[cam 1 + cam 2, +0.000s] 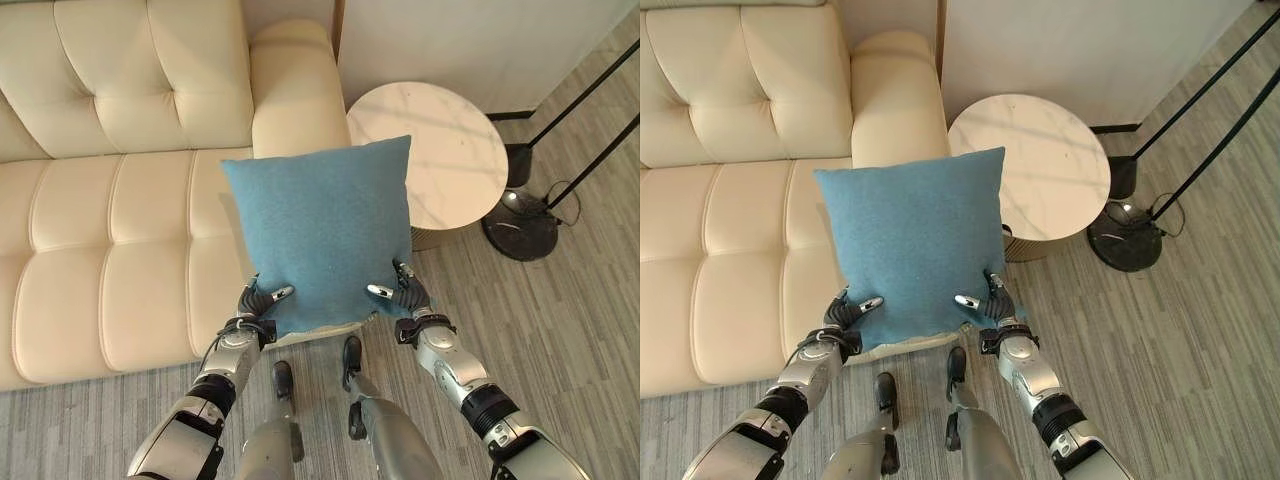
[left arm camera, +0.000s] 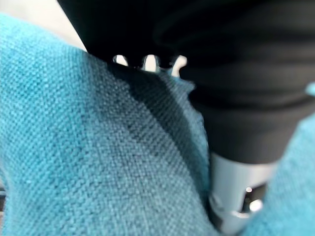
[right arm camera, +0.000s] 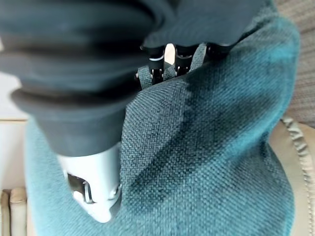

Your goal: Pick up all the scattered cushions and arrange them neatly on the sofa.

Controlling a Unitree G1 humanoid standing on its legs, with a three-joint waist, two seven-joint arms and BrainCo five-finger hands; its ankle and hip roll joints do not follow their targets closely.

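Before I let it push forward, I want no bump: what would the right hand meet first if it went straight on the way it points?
Judging by the eye views, the right hand, pinching the blue cushion by its lower corner, points toward the sofa. The cushion would probably reach the seat first, near the armrest; depth is unclear.

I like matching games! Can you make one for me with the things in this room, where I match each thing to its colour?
Things:
1. cushion
2. sofa
3. round side table
4. lamp base

Colours:
A. cream
B. black
C. blue
D. white marble with a beige side

Right pairs: 1-C, 2-A, 3-D, 4-B.

The left robot hand and the right robot hand each pinch a lower corner of the cushion and hold it up in front of the sofa.
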